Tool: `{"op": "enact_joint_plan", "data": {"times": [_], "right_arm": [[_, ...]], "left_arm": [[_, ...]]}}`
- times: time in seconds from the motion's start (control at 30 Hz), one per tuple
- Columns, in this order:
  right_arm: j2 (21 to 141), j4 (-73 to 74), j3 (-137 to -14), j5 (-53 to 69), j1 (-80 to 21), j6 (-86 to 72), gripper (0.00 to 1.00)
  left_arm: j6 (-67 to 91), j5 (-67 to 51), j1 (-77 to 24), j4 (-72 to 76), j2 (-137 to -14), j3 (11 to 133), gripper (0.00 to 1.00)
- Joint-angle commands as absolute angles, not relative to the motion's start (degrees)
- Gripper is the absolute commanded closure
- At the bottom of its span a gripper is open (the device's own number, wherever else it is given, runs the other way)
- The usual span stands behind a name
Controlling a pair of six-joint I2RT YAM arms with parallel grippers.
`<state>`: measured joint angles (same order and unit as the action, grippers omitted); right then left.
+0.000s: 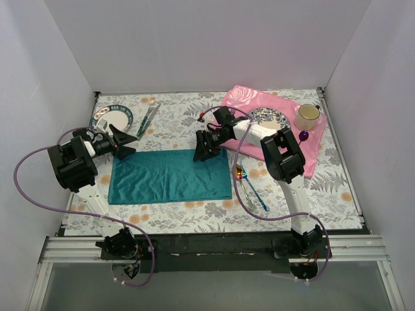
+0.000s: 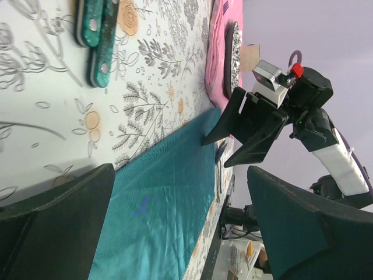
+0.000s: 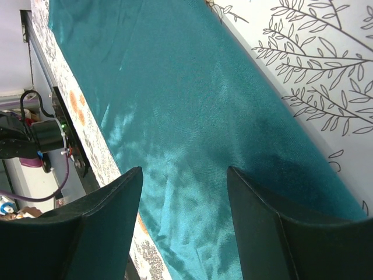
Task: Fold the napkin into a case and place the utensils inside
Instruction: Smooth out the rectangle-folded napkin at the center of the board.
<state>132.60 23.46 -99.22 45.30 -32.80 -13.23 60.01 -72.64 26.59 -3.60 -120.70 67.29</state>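
The teal napkin lies flat on the flowered tablecloth as a wide rectangle. My left gripper is open and empty, just above its far left corner. My right gripper is open and empty, over its far right edge. In the left wrist view the napkin stretches away between my open fingers toward the right gripper. In the right wrist view the cloth fills the space under my open gripper. The two iridescent utensils lie on the tablecloth right of the napkin.
A patterned plate and a green-handled fork and knife lie at the back left. The pink placemat at the back right bears a plate, a cup and a purple spoon. White walls enclose the table.
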Motion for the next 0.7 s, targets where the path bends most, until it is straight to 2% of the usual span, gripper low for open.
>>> {"op": "enact_joint_plan", "data": {"times": [0.0,0.23,0.33,0.5,0.67], "right_arm": [[135.6,27.5,-99.1,38.7,-32.3,-10.7,0.31],[135.5,27.5,-99.2,39.2,-32.3,-10.7,0.31],[134.9,27.0,-99.7,43.0,-32.5,-10.2,0.29],[128.2,17.1,-97.8,51.8,-34.1,-15.3,0.15],[123.8,3.5,-95.6,53.8,-35.2,-24.6,0.05]], "left_arm": [[55.0,-72.3,28.6,-7.7,-121.1,69.3,0.02],[51.8,-72.2,29.8,-10.9,-121.4,71.0,0.02],[49.9,-75.0,29.6,-12.8,-119.3,71.6,0.02],[47.0,-74.5,26.5,-15.4,-111.9,70.5,0.02],[46.7,-72.3,25.3,-16.4,-107.1,67.5,0.02]]}}
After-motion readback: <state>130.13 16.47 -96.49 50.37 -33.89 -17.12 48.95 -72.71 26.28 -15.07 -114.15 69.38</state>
